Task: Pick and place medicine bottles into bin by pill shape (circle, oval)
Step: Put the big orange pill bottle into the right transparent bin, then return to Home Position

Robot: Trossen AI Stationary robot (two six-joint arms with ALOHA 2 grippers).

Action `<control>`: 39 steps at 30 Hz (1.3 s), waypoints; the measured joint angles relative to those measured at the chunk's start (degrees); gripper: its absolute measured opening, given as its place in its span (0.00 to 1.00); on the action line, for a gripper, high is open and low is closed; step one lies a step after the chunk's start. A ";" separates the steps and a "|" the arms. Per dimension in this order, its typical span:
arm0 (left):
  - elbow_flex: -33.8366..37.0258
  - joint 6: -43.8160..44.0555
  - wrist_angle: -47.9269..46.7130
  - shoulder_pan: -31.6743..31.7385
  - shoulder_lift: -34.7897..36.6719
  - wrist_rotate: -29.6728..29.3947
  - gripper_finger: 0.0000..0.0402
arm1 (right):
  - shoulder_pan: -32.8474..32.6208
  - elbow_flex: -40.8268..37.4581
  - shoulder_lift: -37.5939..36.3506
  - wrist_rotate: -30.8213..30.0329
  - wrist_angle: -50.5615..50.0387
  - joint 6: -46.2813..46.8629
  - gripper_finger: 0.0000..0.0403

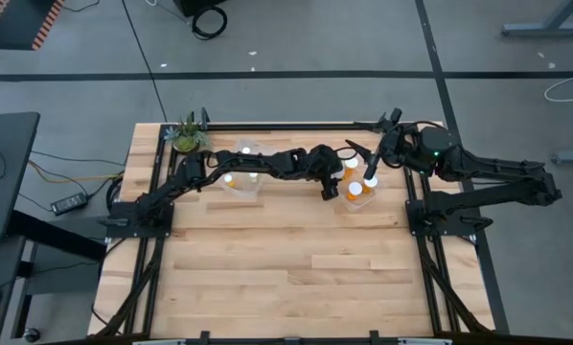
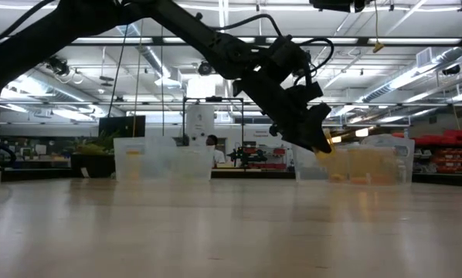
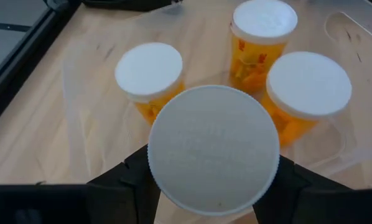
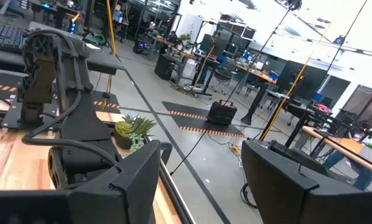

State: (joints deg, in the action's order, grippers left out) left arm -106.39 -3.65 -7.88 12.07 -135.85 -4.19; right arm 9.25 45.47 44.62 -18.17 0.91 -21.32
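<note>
Left wrist view shows the left gripper (image 3: 214, 186) with its fingers closed round a white-capped bottle (image 3: 214, 149), just above the clear bin (image 3: 80, 106) already holding three bottles (image 3: 150, 71), so sorting looks partly done.

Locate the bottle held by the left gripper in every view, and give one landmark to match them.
High view: hidden under the left gripper, beside the right-hand clear bin.
Low view: an orange bit at the gripper's tip, right of centre.
Left wrist view: held bottle, white cap, centre bottom, between the fingers.
Right wrist view: not in it.
Shared landmark: the right-hand clear bin with three orange bottles.
</note>
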 joint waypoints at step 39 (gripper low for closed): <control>0.00 -1.90 -0.58 -0.04 0.00 -0.02 0.70 | 0.01 0.00 0.00 0.02 -0.49 0.04 0.58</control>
State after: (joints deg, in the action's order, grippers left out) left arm -106.39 -5.55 -8.46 12.03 -135.85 -4.21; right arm 9.26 45.47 44.62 -18.15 0.43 -21.28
